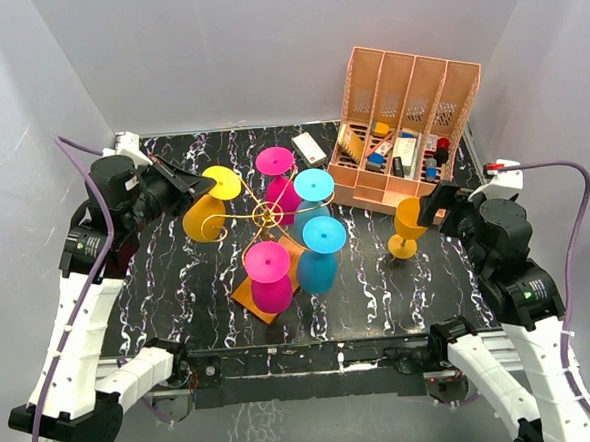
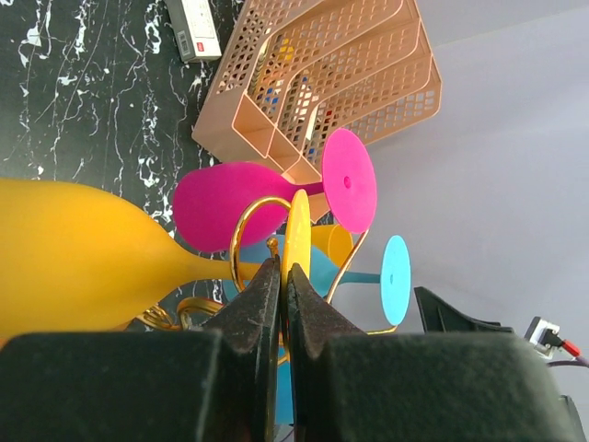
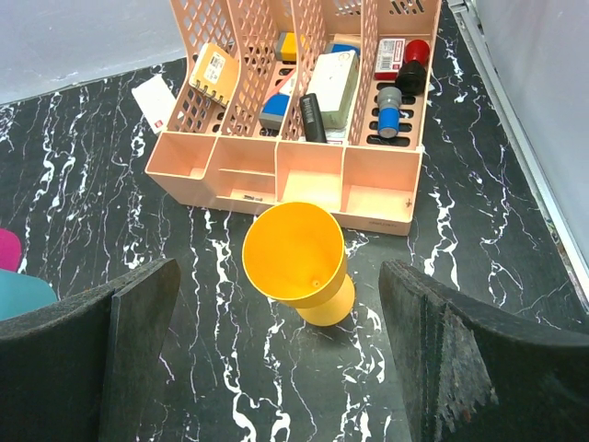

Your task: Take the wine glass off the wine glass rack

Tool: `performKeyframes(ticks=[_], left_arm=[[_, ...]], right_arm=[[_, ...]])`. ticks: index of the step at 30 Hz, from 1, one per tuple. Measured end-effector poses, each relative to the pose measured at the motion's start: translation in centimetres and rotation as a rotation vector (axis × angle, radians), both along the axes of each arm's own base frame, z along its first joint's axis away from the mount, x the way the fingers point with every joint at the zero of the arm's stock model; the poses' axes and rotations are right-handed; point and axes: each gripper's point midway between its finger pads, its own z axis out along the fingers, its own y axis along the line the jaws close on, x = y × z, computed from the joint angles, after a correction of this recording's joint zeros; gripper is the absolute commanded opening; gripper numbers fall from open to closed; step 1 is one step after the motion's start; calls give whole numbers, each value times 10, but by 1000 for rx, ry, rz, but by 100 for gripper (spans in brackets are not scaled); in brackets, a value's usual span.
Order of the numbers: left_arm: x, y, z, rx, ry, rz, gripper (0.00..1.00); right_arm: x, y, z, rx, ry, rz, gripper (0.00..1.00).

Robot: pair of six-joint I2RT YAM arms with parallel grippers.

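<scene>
The gold wire wine glass rack (image 1: 267,215) stands mid-table on an orange base (image 1: 248,296), with several pink, cyan and yellow glasses hanging upside down from its arms. On its left arm hangs a yellow wine glass (image 1: 203,219). My left gripper (image 1: 199,183) is shut on the thin edge of that glass's round foot (image 2: 297,226), just beside the gold wire (image 2: 241,221); its bowl (image 2: 74,258) fills the left of the left wrist view. Another yellow glass (image 3: 299,253) stands upright on the table, and my right gripper (image 3: 276,368) hangs open above and to the right of it, touching nothing.
A salmon-pink slotted organiser (image 1: 409,124) full of small items stands at the back right, close behind the upright yellow glass (image 1: 408,226). A white card (image 1: 311,147) lies behind the rack. Grey walls close in the table on three sides.
</scene>
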Motion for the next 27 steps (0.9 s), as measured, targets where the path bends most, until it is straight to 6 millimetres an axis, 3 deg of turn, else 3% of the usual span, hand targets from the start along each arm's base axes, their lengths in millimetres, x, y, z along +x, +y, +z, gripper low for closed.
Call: performKeyframes(ticks=[9,18,27], left_arm=[[6,-3,10,-54,-16,19,0],[22,-19,-2,-81,41,-44,0],[8,-31,17,-157,14,-121,0]], right_arm=[[-3,-2,1,0,-7,-8,99],[-4,-2,3,7,-12,-10,99],[-4,-1,6,22,-20,-9,99]])
